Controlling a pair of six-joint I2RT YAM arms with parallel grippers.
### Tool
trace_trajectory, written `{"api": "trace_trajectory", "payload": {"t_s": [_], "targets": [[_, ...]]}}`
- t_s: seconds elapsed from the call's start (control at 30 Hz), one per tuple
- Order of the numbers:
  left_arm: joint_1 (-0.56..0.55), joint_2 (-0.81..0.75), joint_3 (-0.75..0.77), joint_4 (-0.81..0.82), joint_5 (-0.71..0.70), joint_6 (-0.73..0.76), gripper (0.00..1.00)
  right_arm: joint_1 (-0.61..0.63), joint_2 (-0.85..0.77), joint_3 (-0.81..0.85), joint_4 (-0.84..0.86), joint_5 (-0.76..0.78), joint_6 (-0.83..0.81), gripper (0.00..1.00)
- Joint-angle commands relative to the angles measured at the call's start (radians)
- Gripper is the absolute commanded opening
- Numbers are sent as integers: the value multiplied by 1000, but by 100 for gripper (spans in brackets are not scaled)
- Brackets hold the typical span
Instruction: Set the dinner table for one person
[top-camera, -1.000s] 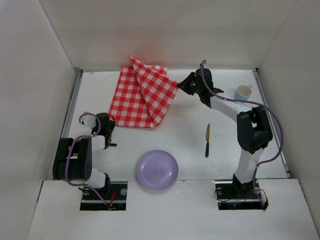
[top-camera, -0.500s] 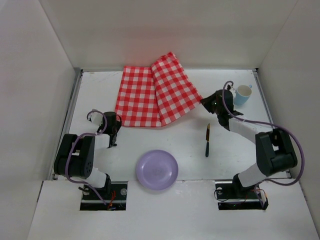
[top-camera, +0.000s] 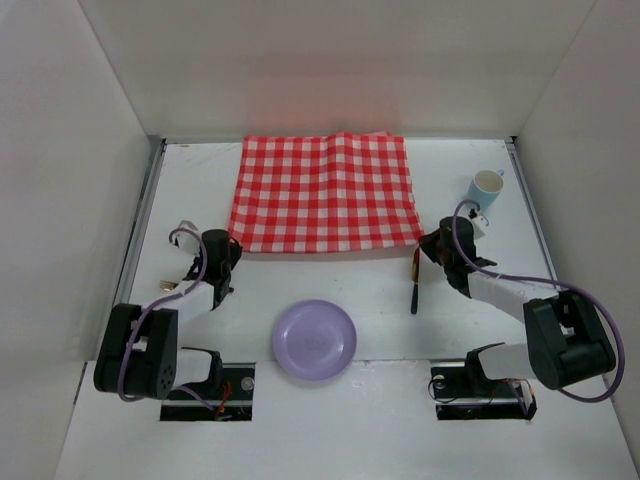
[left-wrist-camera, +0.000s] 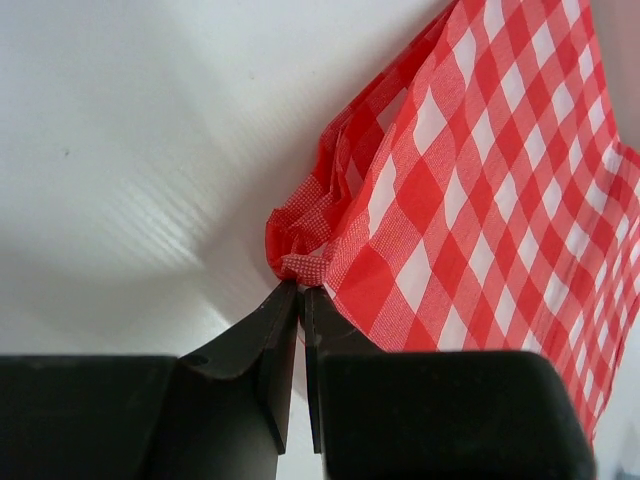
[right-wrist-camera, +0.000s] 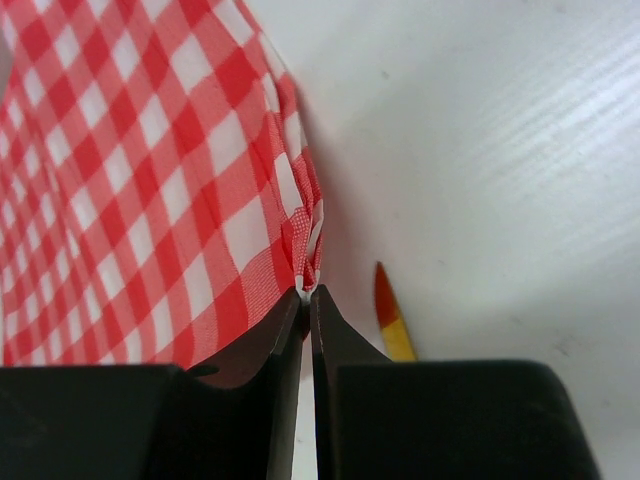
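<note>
A red-and-white checked cloth (top-camera: 325, 192) lies spread flat on the far half of the white dinner table (top-camera: 260, 290). My left gripper (top-camera: 228, 243) is shut on the cloth's near left corner (left-wrist-camera: 300, 262). My right gripper (top-camera: 424, 245) is shut on its near right corner (right-wrist-camera: 305, 262). A purple plate (top-camera: 314, 340) sits at the near middle. A knife (top-camera: 414, 281) with a yellow blade lies just near the right corner, its tip showing in the right wrist view (right-wrist-camera: 393, 322). A light blue cup (top-camera: 486, 187) stands at the far right.
White walls enclose the table on the left, back and right. Metal rails (top-camera: 140, 240) run along its edges. Both arm bases (top-camera: 205, 385) sit at the near edge.
My right gripper has swung right and toward me with the cloth's corner, unfolding the cloth from a doubled heap to a flat rectangle. My left gripper shifted slightly.
</note>
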Motion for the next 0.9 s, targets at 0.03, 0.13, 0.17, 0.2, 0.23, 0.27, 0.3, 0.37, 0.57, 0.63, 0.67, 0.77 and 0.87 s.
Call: {"api": "trace_trajectory", "payload": {"t_s": [0.03,0.13,0.17,0.2,0.23,0.27,0.3,0.37,0.57,0.63,0.67,0.77,0.87], "targets": [[-3,-82,-62,-88,-36,28,5,-2,-23,-58,4,50,-19,13],[-4,-105,-92,-114,-36,31,5,-2,-50,-101,7,48,-12,13],[-6,-111,-102,-120,-36,32,5,-2,-62,-110,7,48,-12,13],[-11,-118,-109,-125,-36,34,5,-2,-78,-118,-1,48,-12,13],[-15,-127,-118,-132,-36,34,5,-2,-95,-129,-4,48,-12,13],[-18,-140,-126,-143,-33,34,5,-2,-113,-138,-10,48,-11,13],[-21,-160,-134,-157,-31,32,5,2,-130,-146,-19,48,-8,13],[-29,-205,-142,-194,-36,34,5,13,-158,-160,-39,47,-3,13],[-41,-355,-160,-329,-51,37,6,34,-236,-198,-99,47,9,14],[-43,-378,-165,-359,-57,41,6,44,-269,-207,-129,47,15,14],[-43,-387,-169,-367,-57,44,6,53,-288,-212,-146,48,21,14],[-50,-404,-178,-375,-56,46,6,76,-335,-218,-194,51,31,14],[-61,-415,-178,-398,-57,46,6,99,-360,-219,-226,61,35,16]]}}
